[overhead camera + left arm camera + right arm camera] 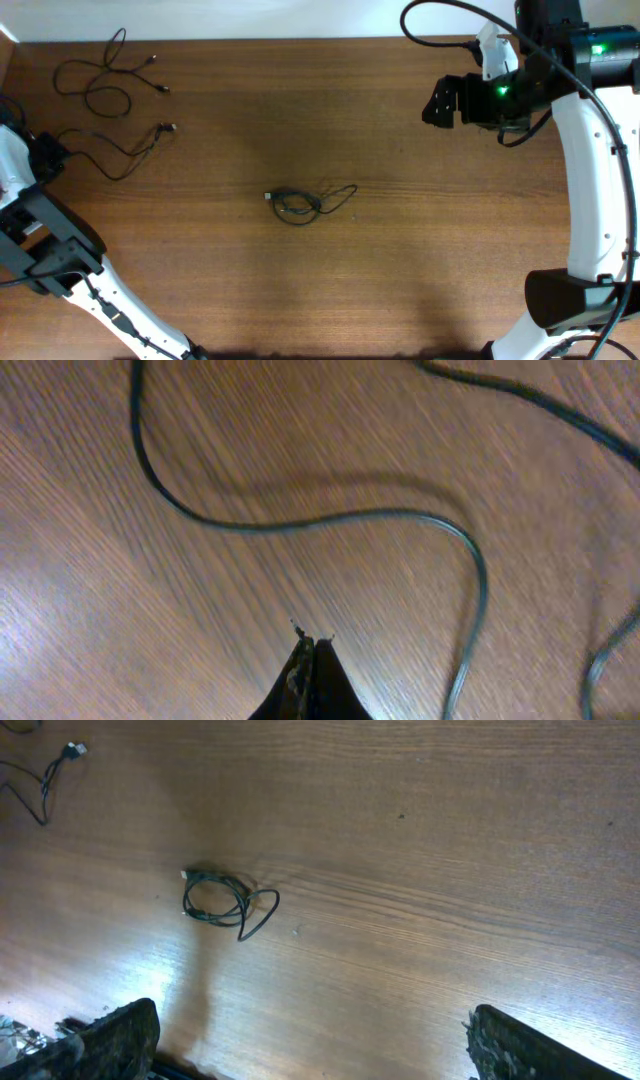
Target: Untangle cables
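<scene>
A small coiled bundle of thin black cable [298,204] lies near the table's middle; it also shows in the right wrist view [222,902]. One loose cable [100,80] lies at the far left back, and another loose cable [115,150] lies just in front of it with a plug near its right end. My left gripper [311,644] is shut and empty, low over the wood beside a strand of that loose cable [330,520]. My right gripper [310,1040] is open and empty, held high at the back right [440,100], far from the bundle.
The wooden table [400,260] fills the view. A plug end of a loose cable [72,750] shows at the top left of the right wrist view. The arm bases stand at the front left and front right corners.
</scene>
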Robot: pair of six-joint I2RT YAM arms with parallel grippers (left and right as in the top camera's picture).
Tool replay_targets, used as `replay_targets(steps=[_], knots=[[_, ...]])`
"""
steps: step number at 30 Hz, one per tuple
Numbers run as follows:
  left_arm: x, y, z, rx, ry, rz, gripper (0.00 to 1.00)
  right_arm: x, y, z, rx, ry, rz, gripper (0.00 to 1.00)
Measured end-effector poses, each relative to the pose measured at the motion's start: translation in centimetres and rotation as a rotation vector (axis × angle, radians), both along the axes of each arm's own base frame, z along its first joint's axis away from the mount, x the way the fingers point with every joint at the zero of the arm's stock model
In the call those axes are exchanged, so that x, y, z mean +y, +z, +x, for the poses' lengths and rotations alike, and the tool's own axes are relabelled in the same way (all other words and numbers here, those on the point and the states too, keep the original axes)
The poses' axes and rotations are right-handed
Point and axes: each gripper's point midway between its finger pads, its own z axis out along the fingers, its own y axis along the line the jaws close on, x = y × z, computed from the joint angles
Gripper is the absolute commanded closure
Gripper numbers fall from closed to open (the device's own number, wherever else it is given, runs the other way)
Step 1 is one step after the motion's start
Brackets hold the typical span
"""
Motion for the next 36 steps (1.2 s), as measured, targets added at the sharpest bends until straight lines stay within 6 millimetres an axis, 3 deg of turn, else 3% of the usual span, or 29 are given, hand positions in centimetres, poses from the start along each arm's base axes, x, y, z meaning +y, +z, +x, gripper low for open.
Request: replay_targets(steps=[6,13,17,24,27,30,36], knots=[[1.4,-0.1,1.0,-0.040,0.009,0.064,1.00,0.1,0.0,0.0,0.000,0.004,0.000,0.02],[1.4,-2.5,0.9,-0.035,-0.045,0.087,1.00,0.4,0.0,-0.1,0.002,0.011,0.000,0.02],[2.0,-2.4,1.2,-0.049,-0.068,0.114,1.00,0.4,-0.1,-0.4,0.014,0.011,-0.001,0.01],[3.7,-2.3,-0.2,-0.034,-0.080,0.132,1.00,0.4,-0.1,-0.4,0.015,0.010,-0.001,0.01],[3.8,-2.5,-0.1,-0.033,-0.091,0.138,1.00,0.4,-0.1,-0.4,0.015,0.010,-0.001,0.01],[3.8,-4.1,0.0,-0.017,-0.102,0.127,1.00,0.4,-0.1,-0.4,0.015,0.011,-0.001,0.01],[4.7,-4.1,0.9,-0.050,-0.103,0.166,1.00,0.4,-0.1,-0.4,0.015,0.010,-0.001,0.02]])
